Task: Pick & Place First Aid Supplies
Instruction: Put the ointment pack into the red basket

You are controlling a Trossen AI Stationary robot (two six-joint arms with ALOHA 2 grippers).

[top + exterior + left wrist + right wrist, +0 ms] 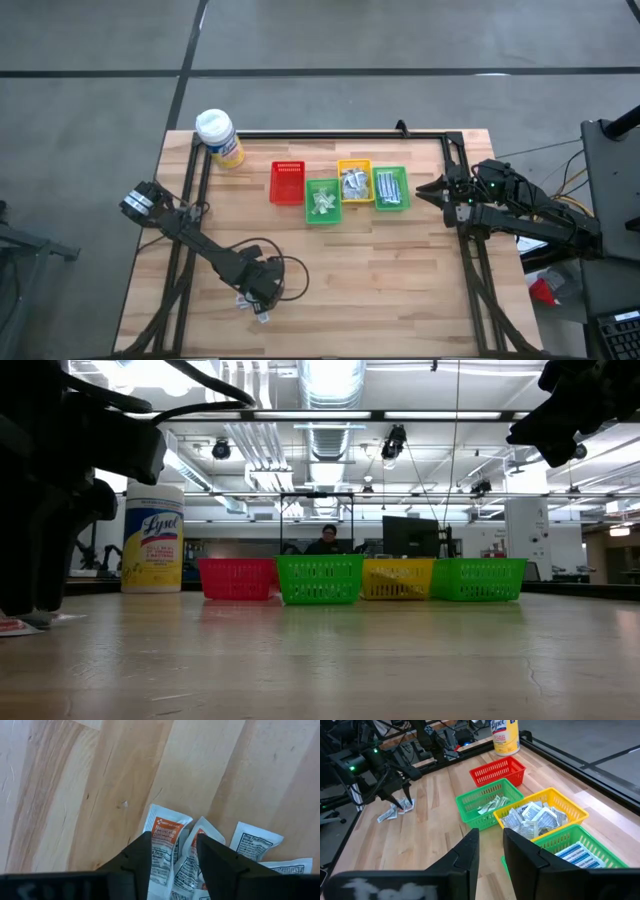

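Left claw, its fingers parted, straddles orange-printed packets lying on the table.

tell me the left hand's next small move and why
Probably close and lift: the left hand is down over the loose packets on the table, fingers open astride an orange-labelled packet, not yet gripping. The red bin looks empty.

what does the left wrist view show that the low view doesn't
Only the left wrist view: a clear look at the white packets with orange labels on the wooden table, with the left gripper open over them. Only the low view: the red plastic bin, two green bins, yellow bin, the yellow wipes canister, and a person behind. Both show the light wooden tabletop.
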